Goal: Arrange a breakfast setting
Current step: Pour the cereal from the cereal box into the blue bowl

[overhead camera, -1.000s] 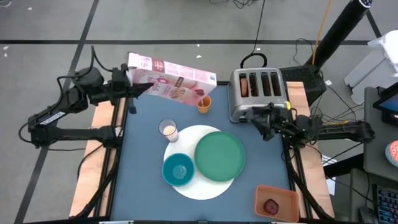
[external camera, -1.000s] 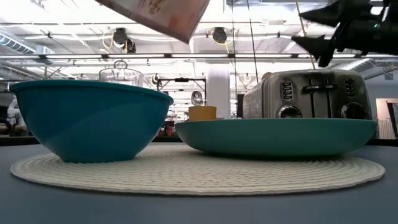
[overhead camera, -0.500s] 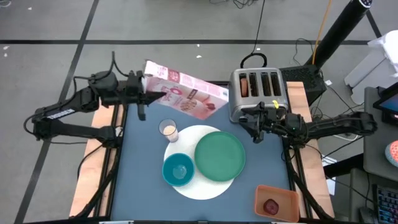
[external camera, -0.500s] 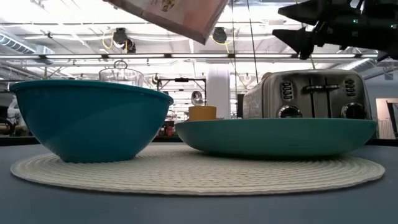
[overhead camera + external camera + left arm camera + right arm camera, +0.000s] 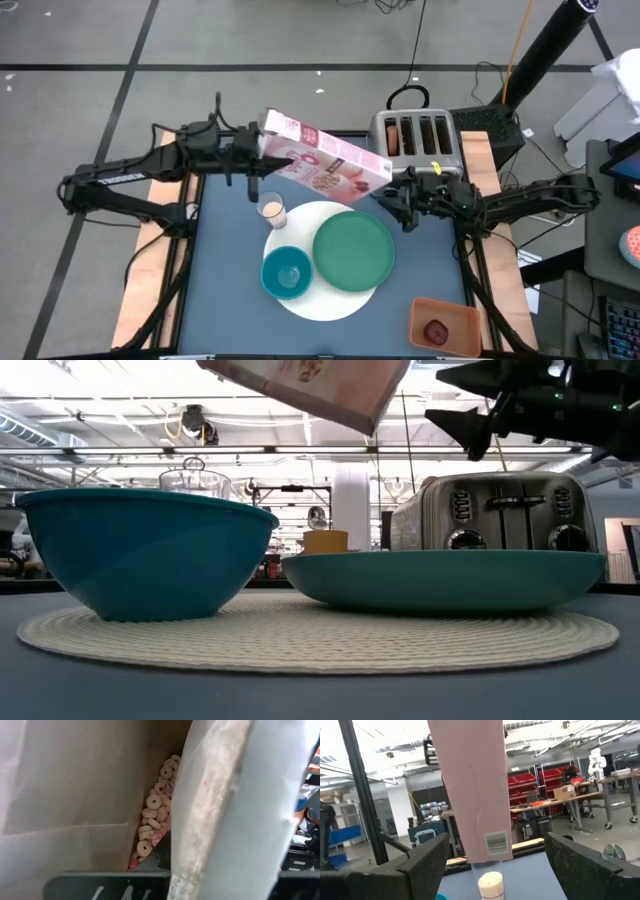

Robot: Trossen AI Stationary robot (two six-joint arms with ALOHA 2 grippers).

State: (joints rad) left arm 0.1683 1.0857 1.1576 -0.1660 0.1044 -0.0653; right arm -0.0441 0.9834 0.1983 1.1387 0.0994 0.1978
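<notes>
While left claw (image 5: 256, 160) clamps cereal box (image 5: 325, 166) — right claw (image 5: 397, 205) gapes beside.

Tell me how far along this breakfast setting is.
Done: green plate, teal bowl on the white mat, milk glass beside. In hand: left gripper holds the cereal box aloft; right gripper open near it. Left: bowl looks empty; fruit sits in the tray.

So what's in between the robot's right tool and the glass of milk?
In the right wrist view, the pink cereal box hangs between the open right tool and the milk glass, which stands beyond and below it.
</notes>
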